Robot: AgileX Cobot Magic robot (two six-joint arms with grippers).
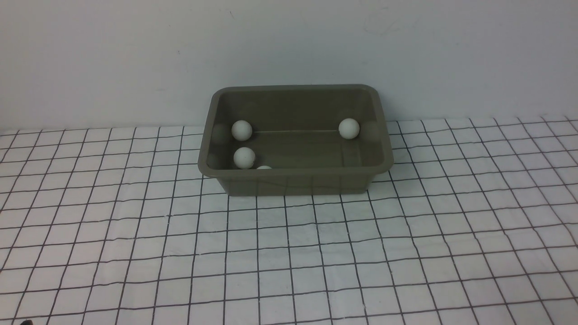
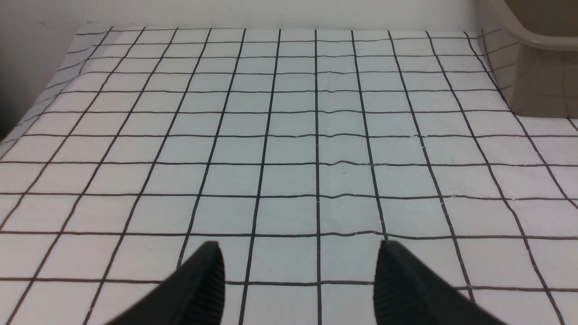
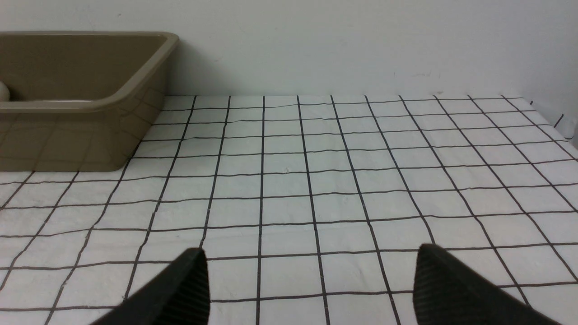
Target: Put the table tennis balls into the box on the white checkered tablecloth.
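Observation:
The olive-grey box [image 1: 295,180] stands on the white checkered tablecloth [image 1: 289,253] near the back wall. Several table tennis balls lie inside it: one at the back left [image 1: 241,130], one in front of that [image 1: 244,157], one at the back right [image 1: 349,128], and the top of another [image 1: 264,167] peeks over the near wall. My left gripper [image 2: 299,246] hangs open over bare cloth, with the box's corner [image 2: 542,76] far off to one side. My right gripper [image 3: 310,249] is open and empty too, away from the box [image 3: 81,135]. Neither gripper shows in the front view.
A plain white wall rises right behind the box. The cloth's edge [image 2: 27,122] drops off at the side in the left wrist view. In the right wrist view the cloth ends at its far corner [image 3: 560,122].

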